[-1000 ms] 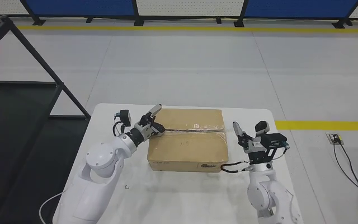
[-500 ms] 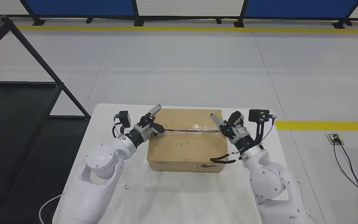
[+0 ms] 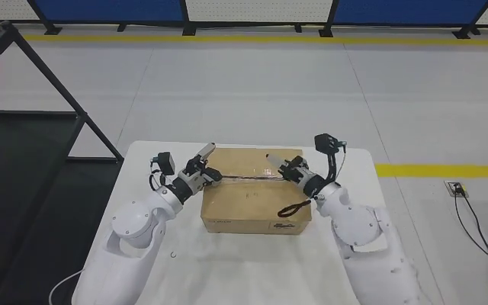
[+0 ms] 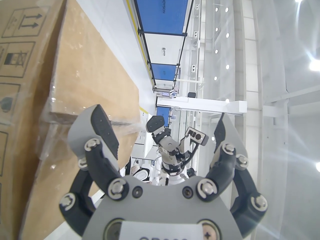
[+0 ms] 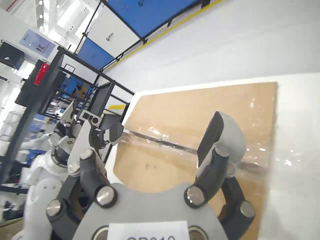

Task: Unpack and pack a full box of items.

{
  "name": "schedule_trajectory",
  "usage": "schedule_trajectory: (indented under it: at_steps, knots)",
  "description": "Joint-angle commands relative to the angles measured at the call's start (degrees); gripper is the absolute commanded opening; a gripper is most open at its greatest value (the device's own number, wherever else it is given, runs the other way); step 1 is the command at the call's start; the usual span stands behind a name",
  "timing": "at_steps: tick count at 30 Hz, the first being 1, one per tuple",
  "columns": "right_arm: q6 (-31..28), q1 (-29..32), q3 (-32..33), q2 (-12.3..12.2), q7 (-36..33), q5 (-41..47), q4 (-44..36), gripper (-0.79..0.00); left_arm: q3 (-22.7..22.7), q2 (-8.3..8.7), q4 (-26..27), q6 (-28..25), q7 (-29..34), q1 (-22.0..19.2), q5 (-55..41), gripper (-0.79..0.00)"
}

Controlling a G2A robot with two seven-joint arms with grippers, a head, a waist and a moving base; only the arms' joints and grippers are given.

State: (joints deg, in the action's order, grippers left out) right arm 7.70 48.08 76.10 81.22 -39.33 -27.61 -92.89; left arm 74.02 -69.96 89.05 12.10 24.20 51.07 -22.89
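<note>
Box (image 3: 255, 191) sat shut mid-table, with clear tape (image 3: 248, 178) along its top seam. Table (image 3: 229, 259) was white and stood on a pale floor (image 3: 252, 91). A yellow line (image 3: 229, 38) and blue panels (image 3: 107, 9) ran along the far side, and a black frame (image 3: 53, 99) stood off to the left. Left gripper (image 3: 207, 162) was spread wide at the box's left end, level with the seam. Right gripper (image 3: 280, 166) was spread wide over the top, near the right end, above the tape. Contact with the box couldn't be told for either. Black cable (image 3: 293, 207) looped from the right arm across the box's front right corner.
</note>
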Motion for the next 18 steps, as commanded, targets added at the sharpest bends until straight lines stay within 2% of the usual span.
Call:
schedule_trajectory:
  at_steps: [1, 4, 5, 12, 15, 16, 18]
  knots:
    - [2.6, -3.3, 0.6, 0.0, -5.8, 5.6, 2.6, 0.000, 0.2, 0.01, 0.2, -0.2, 0.0, 0.2, 0.0, 0.000]
    - [3.9, -8.1, 1.7, 0.1, -15.1, 15.2, 7.7, 0.000, 0.5, 0.05, 0.6, -0.6, -0.1, 0.7, 0.0, 0.000]
    - [3.8, -9.2, 2.1, -0.1, -16.8, 16.0, 8.9, 0.000, 0.7, 0.07, 0.7, -0.6, -0.1, 0.9, 0.0, 0.000]
    - [3.8, -9.2, 2.1, -0.1, -16.8, 16.0, 8.9, 0.000, 1.8, 0.15, 1.2, -1.5, -0.7, 1.9, -0.5, 0.000]
    - [4.4, -8.2, 1.0, 0.0, -14.0, 15.8, 8.4, -0.009, 1.8, 0.15, 1.6, -1.9, -1.1, 2.6, -0.3, 0.000]
    - [5.8, -8.6, 0.6, 0.1, -13.4, 16.6, 8.7, -0.403, 1.9, 0.15, 1.8, -2.0, -1.3, 2.9, -0.2, 0.000]
    - [8.0, -9.8, -0.5, 0.3, -12.8, 17.9, 10.4, -0.680, 1.9, 0.14, 2.0, -1.9, -1.4, 3.0, -0.1, 0.000]
